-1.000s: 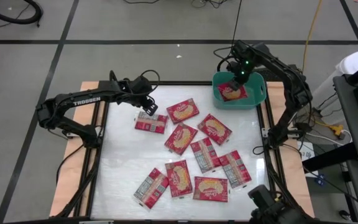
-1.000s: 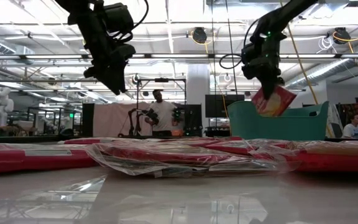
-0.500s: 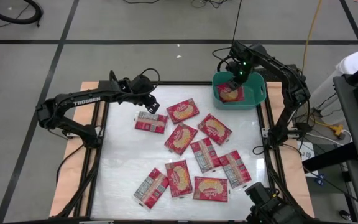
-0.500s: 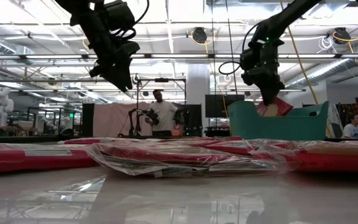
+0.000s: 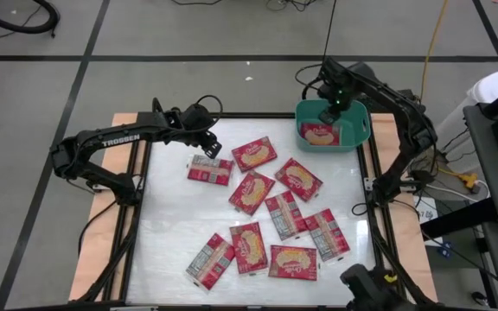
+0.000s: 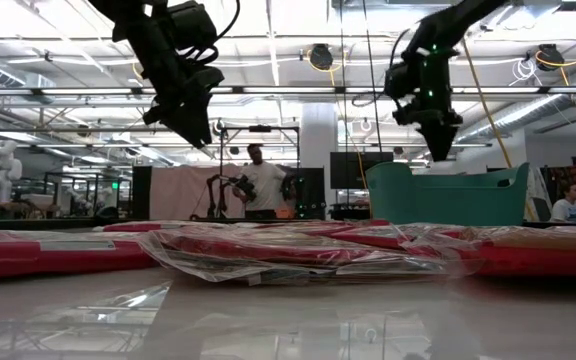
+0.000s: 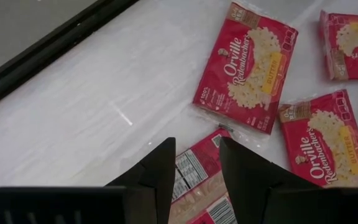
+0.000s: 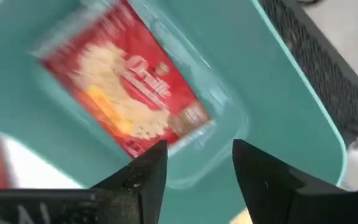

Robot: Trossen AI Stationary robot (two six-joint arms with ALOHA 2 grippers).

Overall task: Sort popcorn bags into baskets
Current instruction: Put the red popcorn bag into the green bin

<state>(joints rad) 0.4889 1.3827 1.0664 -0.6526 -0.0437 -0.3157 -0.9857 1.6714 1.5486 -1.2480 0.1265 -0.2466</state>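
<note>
Bags [image 5: 253, 192] lie scattered mid-table, one [image 5: 317, 133] flat in the tub [image 5: 360, 138] under the empty, parted right gripper [image 5: 327, 113]; the nearest bag [image 5: 210, 170] lies directly below the empty, part-open left gripper [image 5: 207, 145], long axis crossing its fingers.

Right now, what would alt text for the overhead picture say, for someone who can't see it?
Seen from above, the right gripper hangs open over a teal basket with one red popcorn bag lying inside. Nine more bags lie scattered on the white table, and the left gripper hovers open above the nearest one.
</note>
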